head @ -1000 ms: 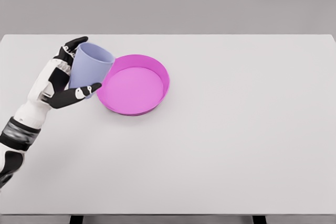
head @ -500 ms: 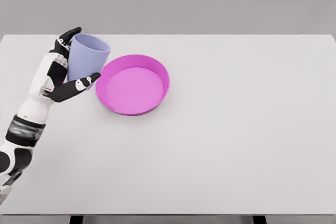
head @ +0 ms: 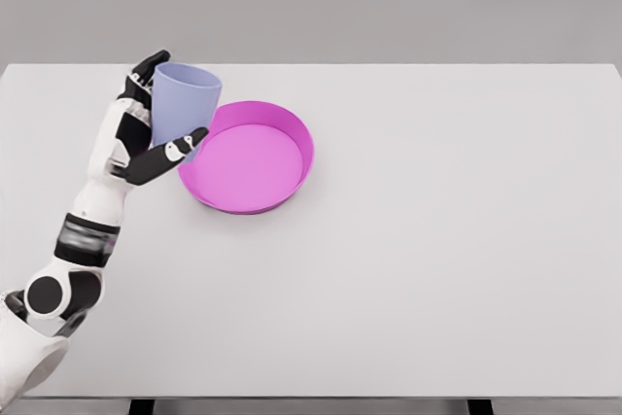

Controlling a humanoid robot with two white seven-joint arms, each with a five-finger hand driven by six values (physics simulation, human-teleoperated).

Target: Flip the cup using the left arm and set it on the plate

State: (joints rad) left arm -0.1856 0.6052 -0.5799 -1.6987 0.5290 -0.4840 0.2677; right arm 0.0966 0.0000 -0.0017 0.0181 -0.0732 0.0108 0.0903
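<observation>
Head view: upright lavender cup (head: 184,104)

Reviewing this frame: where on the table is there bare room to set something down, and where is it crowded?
Bare: the whole table right of the pink plate, and the front strip below the plate. The plate's inside is also empty. Crowded: the far-left corner, where the left hand grips the lavender cup right beside the plate's left rim.

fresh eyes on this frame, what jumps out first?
The bright pink plate sits left of centre on the white table. Just beside its left rim, the left hand grips a pale blue cup, mouth up and roughly upright, not yet over the plate.
</observation>
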